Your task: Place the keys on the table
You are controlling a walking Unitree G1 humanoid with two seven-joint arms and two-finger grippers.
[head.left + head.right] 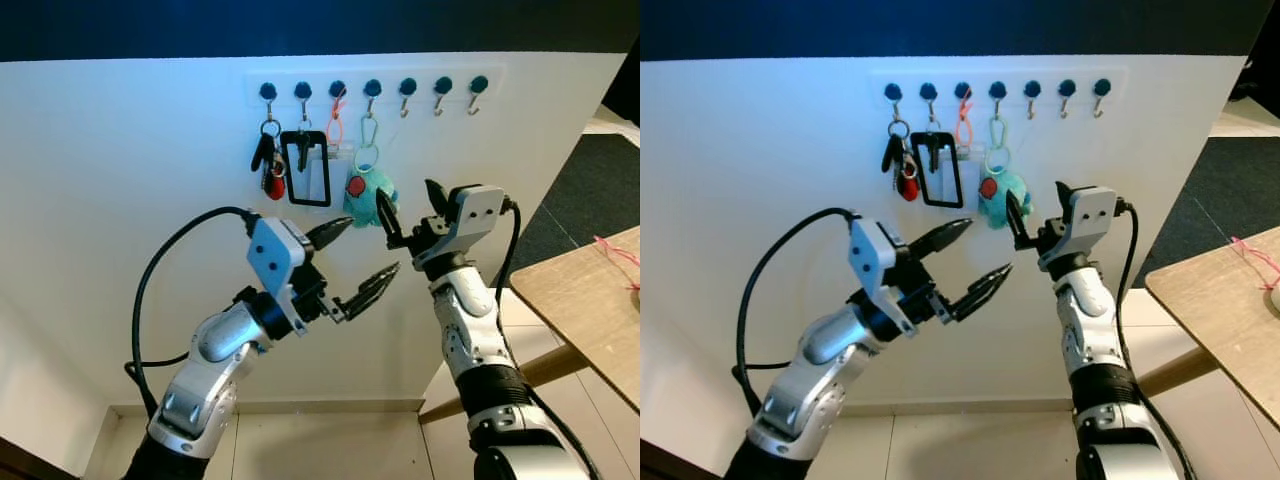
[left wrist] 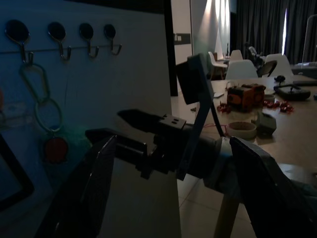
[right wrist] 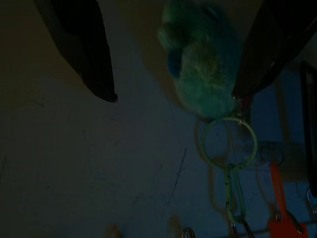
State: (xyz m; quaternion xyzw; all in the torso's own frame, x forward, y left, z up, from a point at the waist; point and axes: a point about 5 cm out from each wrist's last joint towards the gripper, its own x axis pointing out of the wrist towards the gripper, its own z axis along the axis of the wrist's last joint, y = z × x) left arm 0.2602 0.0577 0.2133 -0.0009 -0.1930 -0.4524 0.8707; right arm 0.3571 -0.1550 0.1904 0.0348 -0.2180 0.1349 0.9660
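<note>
A row of hooks on the white wall holds a key bunch with a red tag (image 1: pixel 270 162), a black frame (image 1: pixel 305 168), an orange clip (image 1: pixel 335 125) and a green carabiner carrying a teal plush keychain (image 1: pixel 368 192). My right gripper (image 1: pixel 405 192) is open, raised just right of the plush. In the right wrist view the plush (image 3: pixel 203 69) lies between the two fingers (image 3: pixel 89 54), close to one of them, with its green ring (image 3: pixel 229 141) beyond. Lower and left of the right gripper, my left gripper (image 1: pixel 373 245) is open and holds nothing.
A wooden table (image 1: pixel 590 290) juts in at the right, with a pink cord on it. Three hooks at the right of the row (image 1: pixel 442 92) are bare. In the left wrist view a far table (image 2: pixel 292 129) carries clutter. Tiled floor lies below.
</note>
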